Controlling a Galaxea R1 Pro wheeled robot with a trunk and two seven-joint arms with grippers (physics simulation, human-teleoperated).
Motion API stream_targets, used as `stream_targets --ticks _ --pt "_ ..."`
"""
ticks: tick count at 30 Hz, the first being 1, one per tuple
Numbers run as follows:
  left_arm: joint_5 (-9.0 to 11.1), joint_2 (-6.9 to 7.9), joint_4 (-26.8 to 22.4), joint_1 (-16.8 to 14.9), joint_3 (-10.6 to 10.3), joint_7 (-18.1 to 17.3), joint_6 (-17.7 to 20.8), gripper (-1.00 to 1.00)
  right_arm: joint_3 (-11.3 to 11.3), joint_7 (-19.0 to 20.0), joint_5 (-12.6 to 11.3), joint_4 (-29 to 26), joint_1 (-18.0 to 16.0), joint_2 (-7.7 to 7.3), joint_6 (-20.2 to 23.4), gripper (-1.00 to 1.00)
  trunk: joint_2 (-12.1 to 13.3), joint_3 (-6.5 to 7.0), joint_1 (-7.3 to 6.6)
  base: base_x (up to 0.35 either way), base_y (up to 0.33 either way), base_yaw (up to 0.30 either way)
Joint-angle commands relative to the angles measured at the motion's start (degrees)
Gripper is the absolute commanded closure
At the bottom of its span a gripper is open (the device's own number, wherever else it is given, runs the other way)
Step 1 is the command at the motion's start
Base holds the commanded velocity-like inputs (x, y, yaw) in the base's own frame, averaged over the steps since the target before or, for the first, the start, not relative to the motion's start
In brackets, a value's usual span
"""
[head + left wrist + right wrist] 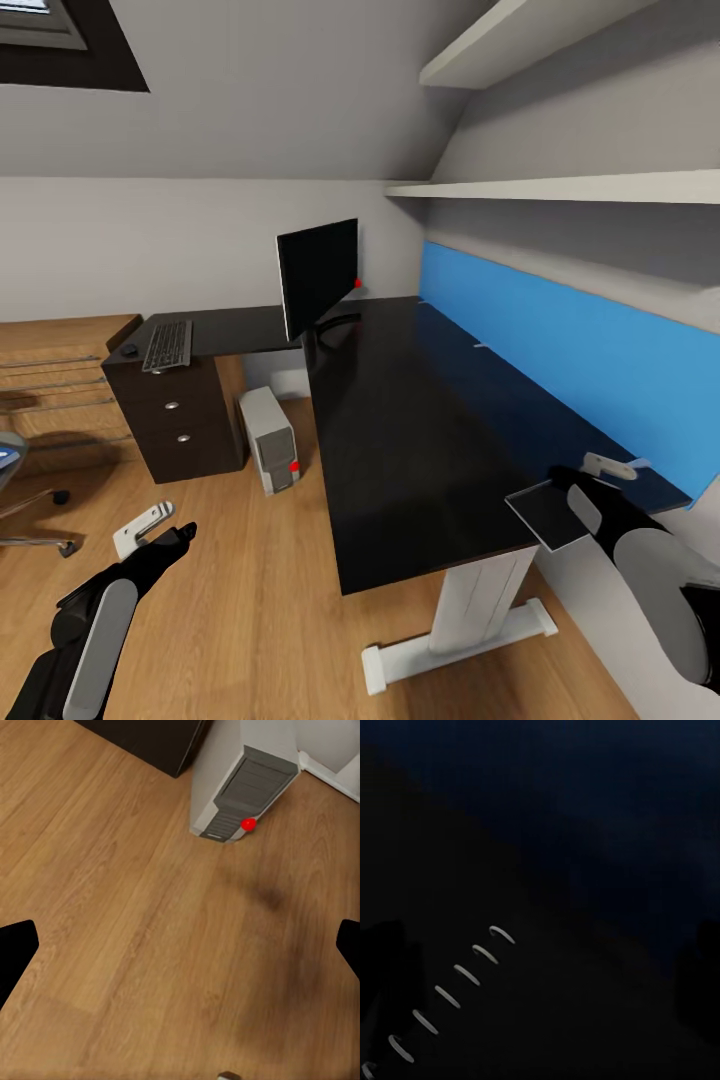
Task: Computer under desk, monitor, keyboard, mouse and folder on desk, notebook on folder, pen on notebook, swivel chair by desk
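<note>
Head view: the right gripper (578,500), at the lower right of the frame, is over the near end of the desk (420,430), level with the notebook (548,516), which overhangs the desk's front corner. Whether its fingers are clamped on the notebook or merely beside it cannot be told. Right wrist view: the notebook's spiral binding (450,997) runs diagonally across the lower left, dark desk surface beyond. The left gripper (160,535), at lower left of the head view, hangs over the oak floor (135,907) with its fingers spread and holding nothing. The monitor (318,275) stands at the desk's far corner, the keyboard (168,345) and mouse (129,349) on the left wing, the computer (270,440) beneath. The swivel chair (20,500) shows at the left edge. Judgement: securing the notebook calls for a level grip across the bound edge, lifted clear before carrying, since the overhang invites tipping.
</note>
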Motion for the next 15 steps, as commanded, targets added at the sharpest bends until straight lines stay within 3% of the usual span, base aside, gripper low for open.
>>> stream_targets --ticks 1,9,15 --pt "0.6 0.00 -0.1 0.0 0.0 0.5 0.2 -1.00 0.0 0.0 -0.5 2.4 0.0 0.08 0.6 -1.00 0.0 -0.06 0.00 0.000 0.000 0.000" --pt "0.6 -0.04 -0.1 0.0 0.0 0.5 0.2 -1.00 0.0 0.0 -0.3 2.4 0.0 0.58 0.3 -1.00 0.0 -0.06 0.00 -0.021 0.000 0.000" --pt "0.6 -0.05 -0.1 0.0 0.0 0.5 0.2 -1.00 0.1 0.0 -0.3 2.4 0.0 0.68 0.3 -1.00 0.0 -0.06 0.00 -0.216 0.000 0.000"
